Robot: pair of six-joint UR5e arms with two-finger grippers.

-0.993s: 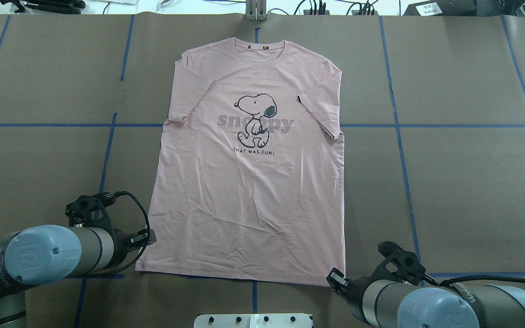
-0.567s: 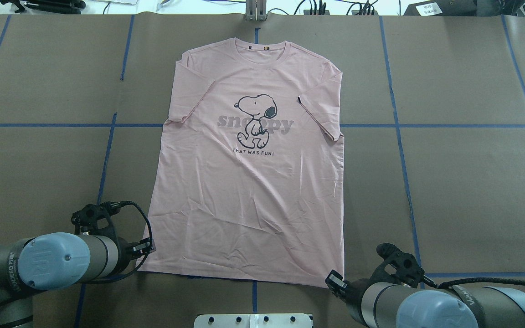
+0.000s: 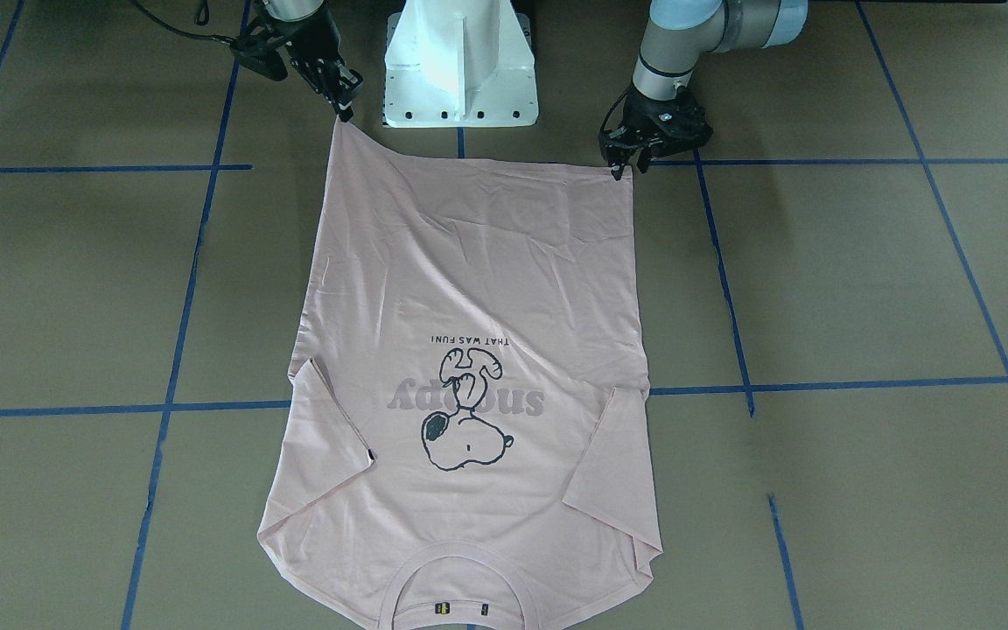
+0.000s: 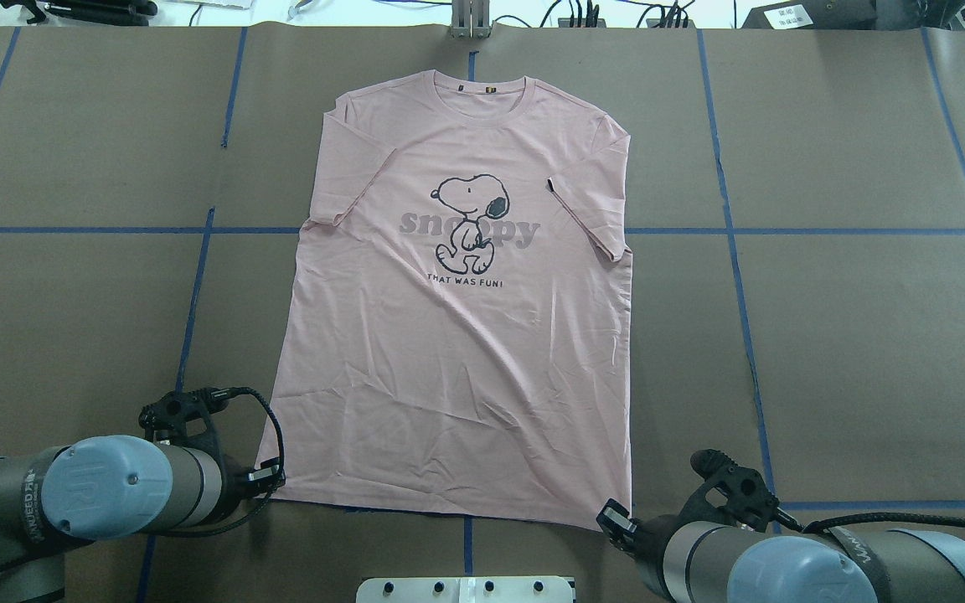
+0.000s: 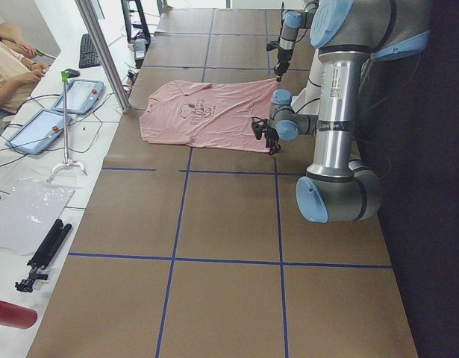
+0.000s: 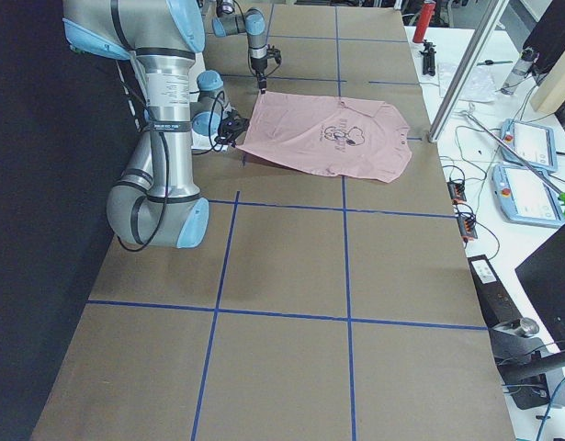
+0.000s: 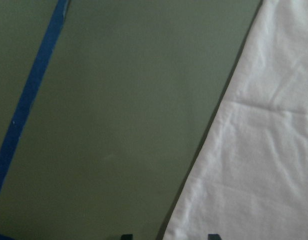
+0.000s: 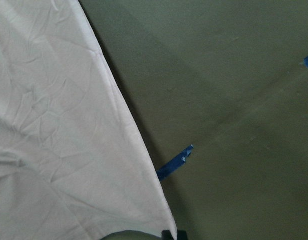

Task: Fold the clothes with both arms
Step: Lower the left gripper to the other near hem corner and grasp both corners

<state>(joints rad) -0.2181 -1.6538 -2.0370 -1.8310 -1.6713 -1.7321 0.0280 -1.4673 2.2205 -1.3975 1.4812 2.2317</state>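
Wrinkles cross your flat pale pink cartoon-dog T-shirt (image 4: 457, 368), collar at 12 o'clock; right gripper (image 3: 345, 110) pinches the 5 o'clock hem corner, left gripper (image 3: 620, 166) straddles 7 o'clock's, fingers parted.

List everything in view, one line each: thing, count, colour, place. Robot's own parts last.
T-shirt: one, pale pink with dog print, flat mid-table, collar away from the robot.
Table: one, brown covering with blue tape grid.
Pedestal base: one, white, between the arms.
Teach pendants: two, grey-blue, white bench beyond the collar end.
Keyboard: one, black, same bench.
Left gripper: one, black, open at a hem corner.
Right gripper: one, black, at the other hem corner; shut.
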